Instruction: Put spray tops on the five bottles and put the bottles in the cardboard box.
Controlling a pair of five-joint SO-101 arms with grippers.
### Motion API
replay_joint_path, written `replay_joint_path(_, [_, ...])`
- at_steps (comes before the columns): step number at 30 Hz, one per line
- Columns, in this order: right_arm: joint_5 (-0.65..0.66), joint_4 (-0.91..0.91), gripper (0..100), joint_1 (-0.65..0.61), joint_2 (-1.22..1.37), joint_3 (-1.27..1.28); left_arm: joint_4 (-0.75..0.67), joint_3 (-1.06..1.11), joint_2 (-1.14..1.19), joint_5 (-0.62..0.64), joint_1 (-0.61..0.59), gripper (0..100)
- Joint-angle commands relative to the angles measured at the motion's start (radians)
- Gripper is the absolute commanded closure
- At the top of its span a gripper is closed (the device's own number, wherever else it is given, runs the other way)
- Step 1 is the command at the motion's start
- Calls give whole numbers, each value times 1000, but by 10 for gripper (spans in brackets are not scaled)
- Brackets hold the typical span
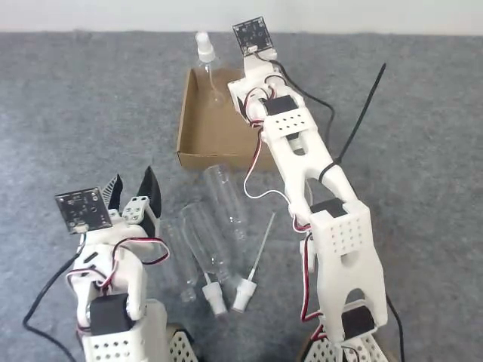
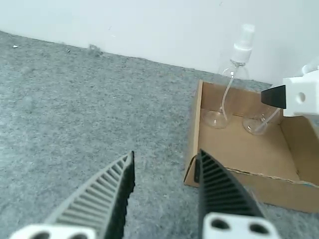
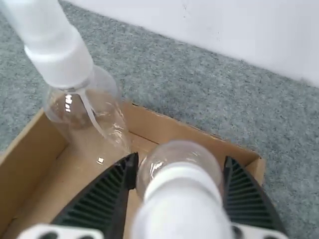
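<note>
We see the box (image 1: 198, 143) at the far middle of the grey desk (image 1: 90, 113), open at the top. A first bottle (image 1: 205, 59) stands upright in its far left corner with a white spray top on it, the tube running down inside the clear body. The right tool (image 3: 179, 160) is over the far right part of the box. Its two ribbed fingers pinch a second bottle (image 3: 179, 172), which also carries a top. In the left wrist view its base (image 2: 256, 124) sits on the box floor, just beside the first bottle's.

Near the box, between the arms, we count three bare bottles (image 1: 226, 200) lying on the desk. Two loose tops (image 1: 244, 294) lie by their near ends. We cannot tell whether either one is seated on a neck.

The left tool (image 1: 133, 178) hangs over the desk at the near left, part open and holding nothing.
</note>
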Motion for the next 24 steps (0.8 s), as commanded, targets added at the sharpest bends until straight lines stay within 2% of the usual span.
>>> replay_joint_path(1, [-5, 4, 782, 4, -25, -69, -40, -16, -17, -11, 3, 816])
replay_joint_path(13, [0, 13, 772, 4, -27, -69, -40, -21, -17, -11, 0, 816])
replay_joint_path(16, [2, 42, 854, 4, -27, -101, -40, -22, -17, -11, -2, 816])
replay_joint_path(18, [2, 76, 883, 8, -22, -141, -40, -22, -17, -11, -2, 816])
replay_joint_path(24, [2, 249, 861, 12, -19, -258, -40, -24, -17, -11, -2, 816])
